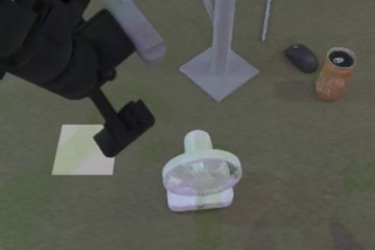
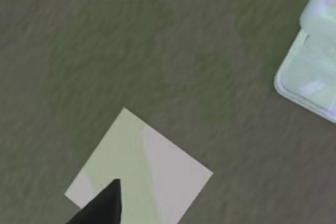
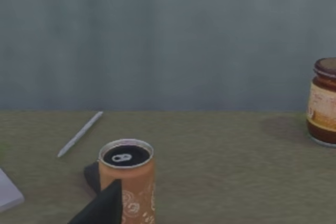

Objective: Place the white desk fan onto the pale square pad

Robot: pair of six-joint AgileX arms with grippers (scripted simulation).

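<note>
The white desk fan (image 1: 202, 174) stands upright near the table's front middle, its round translucent cage over a rectangular white base; a corner of that base (image 2: 310, 80) shows in the left wrist view. The pale square pad (image 1: 82, 149) lies flat at the front left, bare, also visible as a pad (image 2: 142, 166) under the left wrist camera. My left gripper (image 1: 122, 128) hangs open over the pad's right edge, left of the fan and apart from it, holding nothing. Only one dark finger (image 2: 105, 205) shows. My right arm is out of the top view; its finger (image 3: 102, 208) holds nothing.
A grey pole on a square plate (image 1: 218, 73) stands behind the fan. At the back right lie a pen (image 1: 266, 19), a black mouse (image 1: 301, 57) and an orange can (image 1: 335, 73). A brown jar (image 3: 324, 103) stands farther off in the right wrist view.
</note>
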